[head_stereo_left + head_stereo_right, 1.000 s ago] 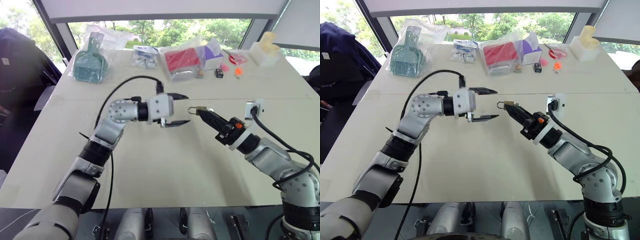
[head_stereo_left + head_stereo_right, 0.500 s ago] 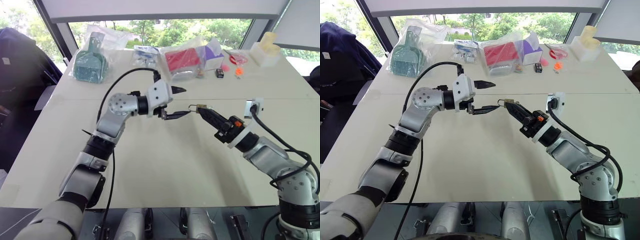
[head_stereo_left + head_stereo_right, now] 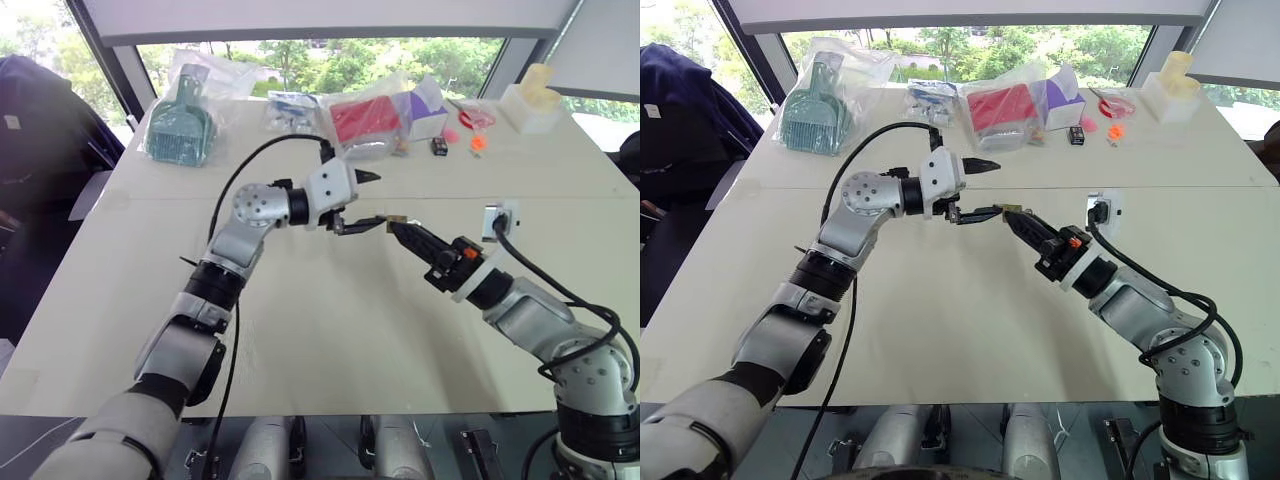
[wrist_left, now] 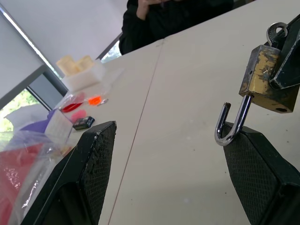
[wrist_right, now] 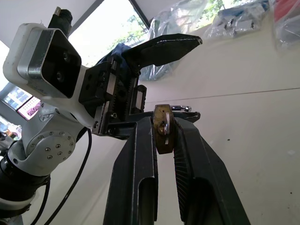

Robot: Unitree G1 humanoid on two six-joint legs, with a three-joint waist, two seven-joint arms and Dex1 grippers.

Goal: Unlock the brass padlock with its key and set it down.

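The left gripper (image 3: 368, 203) had slid across to the brass padlock (image 4: 268, 78), jaws wide. The right gripper (image 5: 164, 136) pinched the lock, its open shackle seemingly touching one left finger (image 4: 253, 159).

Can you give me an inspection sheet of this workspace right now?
Surface: pale table, bare in the middle.
Job's things: brass padlock, shackle sprung open, off the table.
Clutter: bagged items along the far edge, green dustpan, red pack.
End effectors: right end effector shut on padlock; left end effector open, its lower finger at the shackle.
Cables: black cable looping over the left arm.
Surroundings: windows with trees; a person in dark clothing across the table.
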